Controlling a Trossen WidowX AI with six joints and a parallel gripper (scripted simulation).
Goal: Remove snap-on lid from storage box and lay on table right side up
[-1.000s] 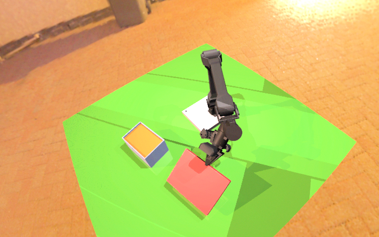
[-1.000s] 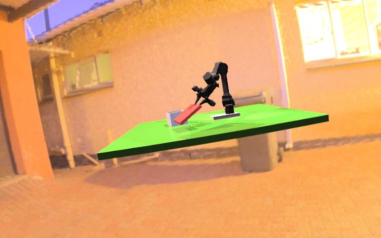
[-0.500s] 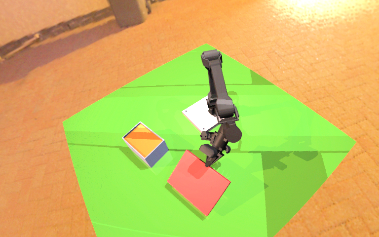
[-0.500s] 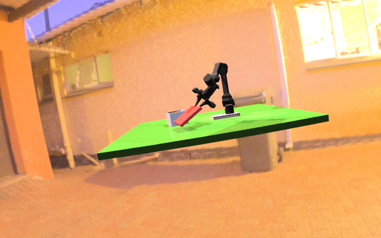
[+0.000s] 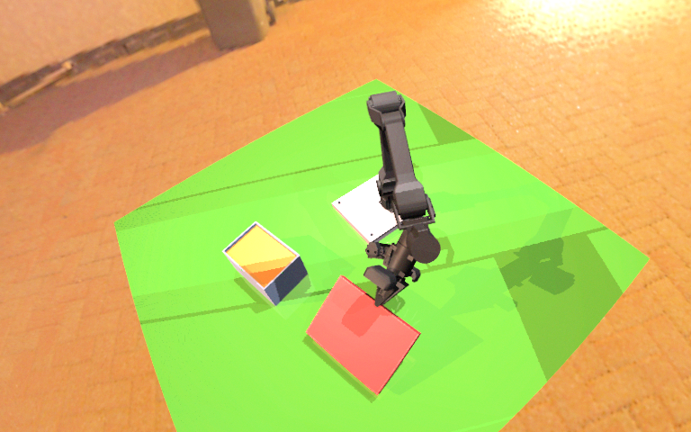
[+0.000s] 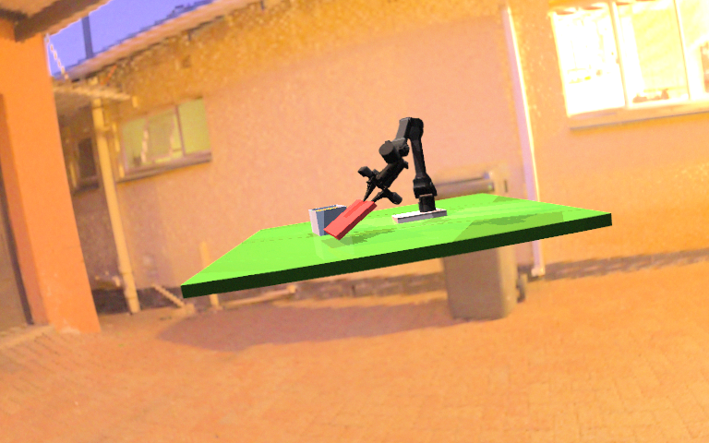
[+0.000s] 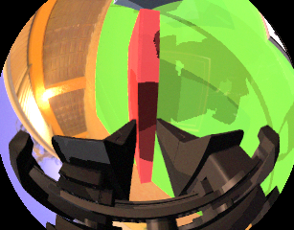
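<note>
One red lid (image 5: 368, 347) (image 6: 350, 219) (image 7: 148, 57), off its box and tilted, gripped at its raised edge by the black gripper (image 5: 379, 301) (image 6: 370, 198) (image 7: 146, 123); contact with the green desk (image 5: 204, 369) (image 6: 270, 263) (image 7: 199, 96) unclear. One open storage box (image 5: 288, 281) (image 6: 317, 222), blue-grey, upright, nearest the desk's left corner in the top view.

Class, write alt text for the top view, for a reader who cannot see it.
A black robot arm's gripper grips a red lid by one edge above a green table. Left of the lid stands an open blue-grey box with a yellow-orange interior.
</note>
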